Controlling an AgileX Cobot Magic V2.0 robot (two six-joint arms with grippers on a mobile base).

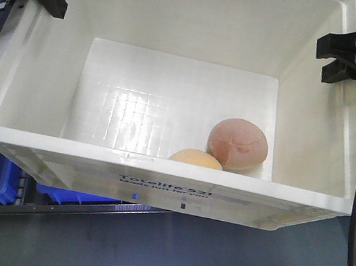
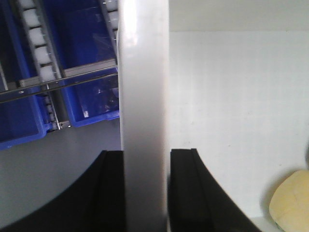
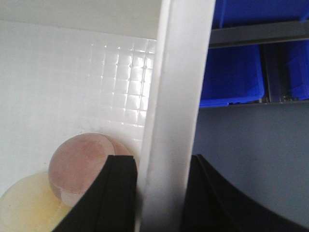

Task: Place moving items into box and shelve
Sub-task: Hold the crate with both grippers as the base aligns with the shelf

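We grip side walls of large white plastic crate (image 1: 157,177) w/ L gripper (image 2: 145,157), R gripper (image 3: 161,164); pinkish-brown soft lump (image 1: 239,144) touches pale-yellow soft lump (image 1: 195,158) inside, near-right.

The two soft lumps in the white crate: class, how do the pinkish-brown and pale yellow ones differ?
The pinkish-brown lump is darker than the pale yellow lump. The pinkish-brown lump shows curved seams; the pale yellow lump looks plain. In the front view the pinkish-brown lump shows whole, the pale yellow lump half hidden by the near wall of the white crate. Both are rounded, side by side inside it.
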